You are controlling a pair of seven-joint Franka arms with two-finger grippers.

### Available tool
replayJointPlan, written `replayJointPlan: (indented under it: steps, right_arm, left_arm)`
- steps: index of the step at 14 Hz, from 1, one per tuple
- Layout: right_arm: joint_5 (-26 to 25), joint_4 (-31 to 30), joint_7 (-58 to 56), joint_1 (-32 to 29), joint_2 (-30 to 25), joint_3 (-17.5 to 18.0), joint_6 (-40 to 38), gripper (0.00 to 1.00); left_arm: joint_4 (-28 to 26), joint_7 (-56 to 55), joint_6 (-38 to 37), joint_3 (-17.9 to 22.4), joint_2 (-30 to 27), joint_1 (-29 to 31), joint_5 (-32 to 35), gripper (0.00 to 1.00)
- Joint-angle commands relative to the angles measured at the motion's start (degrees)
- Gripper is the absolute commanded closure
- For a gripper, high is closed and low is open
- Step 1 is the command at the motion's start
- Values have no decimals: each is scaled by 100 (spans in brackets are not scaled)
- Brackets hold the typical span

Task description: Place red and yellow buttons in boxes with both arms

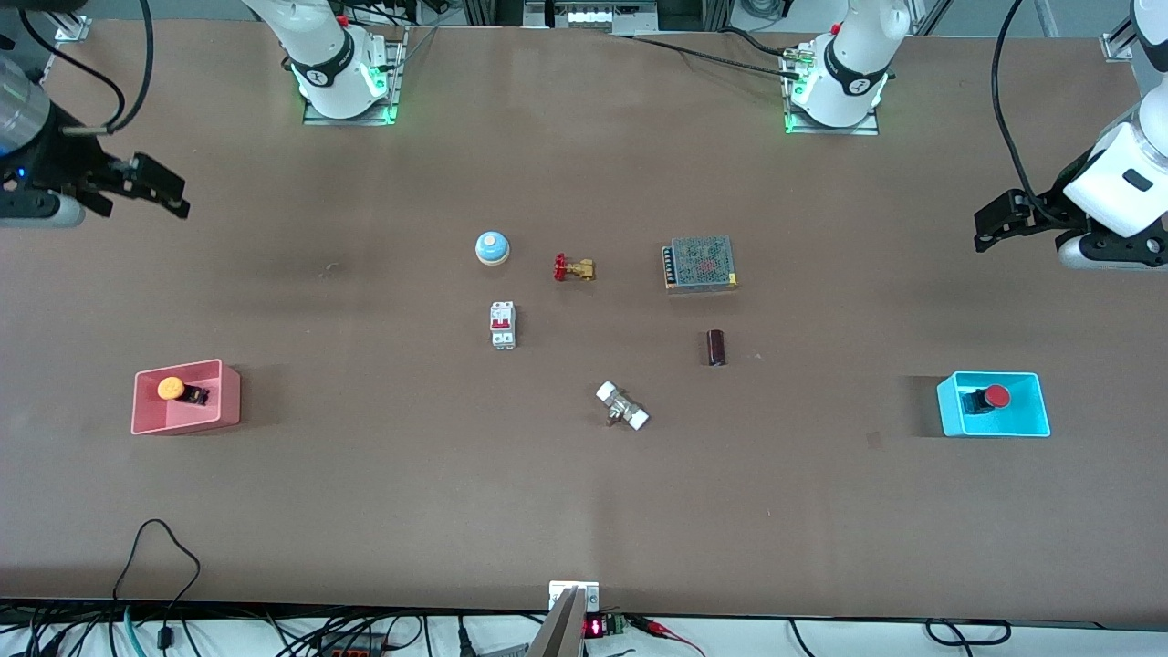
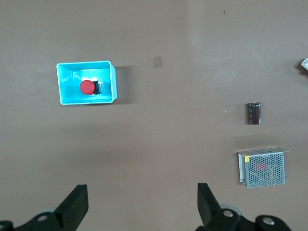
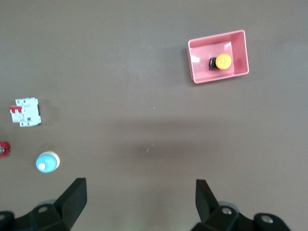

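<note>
The orange-yellow button (image 1: 171,388) lies in the salmon pink bin (image 1: 230,401) toward the right arm's end of the table. It also shows in the right wrist view (image 3: 223,61) inside the pink bin (image 3: 242,50). The red button (image 1: 996,396) lies in the cyan bin (image 1: 1036,422) toward the left arm's end, and shows in the left wrist view (image 2: 86,87) inside that bin (image 2: 113,83). My right gripper (image 1: 178,196) (image 3: 140,187) is open and empty, up over bare table. My left gripper (image 1: 984,228) (image 2: 142,192) is open and empty, up over bare table.
In the middle of the table lie a blue dome bell (image 1: 492,247), a brass valve with a red handle (image 1: 573,268), a white circuit breaker (image 1: 503,324), a metal mesh power supply (image 1: 700,264), a dark cylinder (image 1: 716,348) and a white-ended fitting (image 1: 622,406).
</note>
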Motion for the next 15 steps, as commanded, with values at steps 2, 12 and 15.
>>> replayJointPlan:
  steps: [2,12,15]
  right_arm:
    - [-31,-106,-170,65,-67,-25,-31,0]
    - [4,1431,-152,224,969,-25,-383,0]
    - [-14,1406,-135,268,962,-34,-409,0]
  left_arm:
    - [-4,-8,-87,6,-71,37,-96,0]
    - [-4,-8,-104,6,-71,107,-122,0]
    - [-4,-17,-113,6,-71,116,-123,0]
